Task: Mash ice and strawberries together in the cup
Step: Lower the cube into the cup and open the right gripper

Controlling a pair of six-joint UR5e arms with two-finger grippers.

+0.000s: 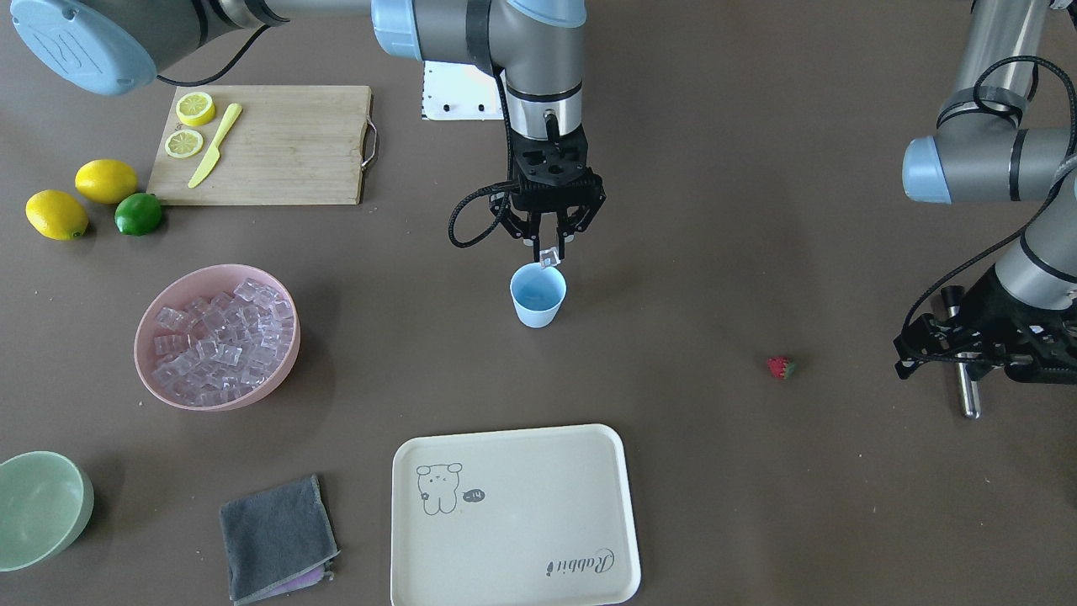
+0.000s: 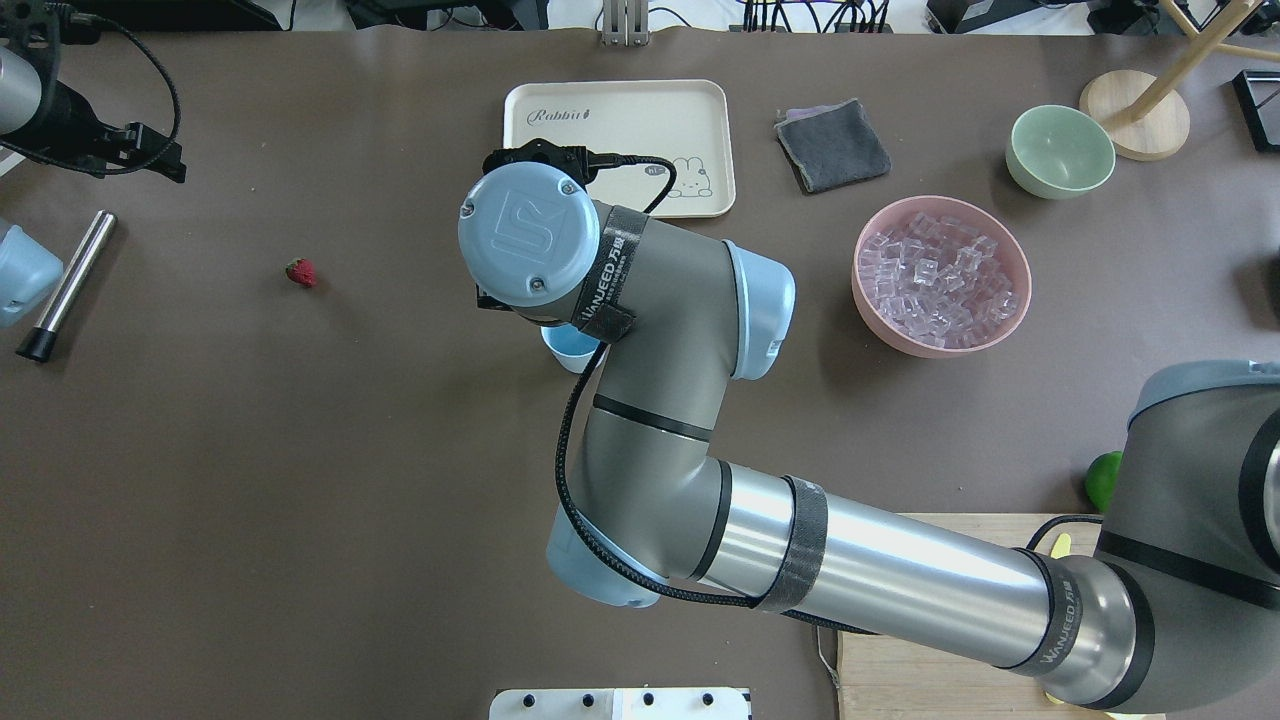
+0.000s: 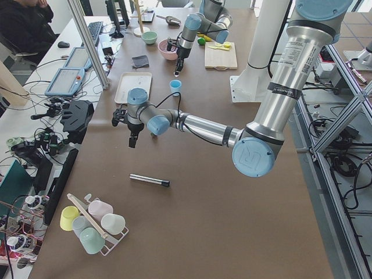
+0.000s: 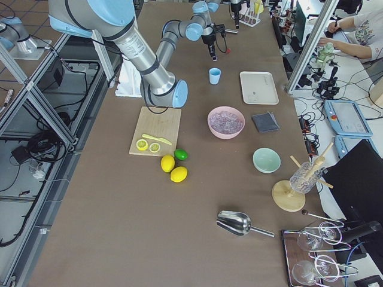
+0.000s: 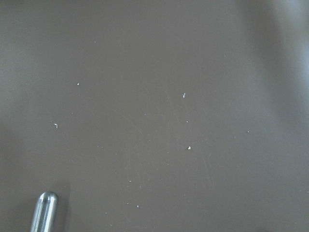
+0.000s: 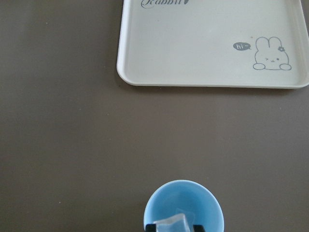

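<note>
My right gripper (image 1: 549, 251) is shut on one clear ice cube (image 1: 550, 257) and holds it just above the rim of the light blue cup (image 1: 538, 295). In the right wrist view the cube (image 6: 171, 224) hangs over the near edge of the cup (image 6: 184, 207), whose blue inside already has clear ice at the bottom. In the overhead view only a sliver of the cup (image 2: 568, 347) shows under my right arm. The pink bowl (image 1: 282, 290) holds many ice cubes (image 1: 223, 337). The strawberry (image 1: 781, 367) lies alone on the table. My left gripper (image 1: 904, 349) looks open and empty, beside it.
A metal muddler (image 1: 968, 383) lies under my left gripper; its tip shows in the left wrist view (image 5: 43, 210). A cream tray (image 1: 513, 513), a grey cloth (image 1: 276, 537) and a green bowl (image 1: 42, 505) lie toward the operators' side. A cutting board (image 1: 278, 143) holds lemon slices and a knife.
</note>
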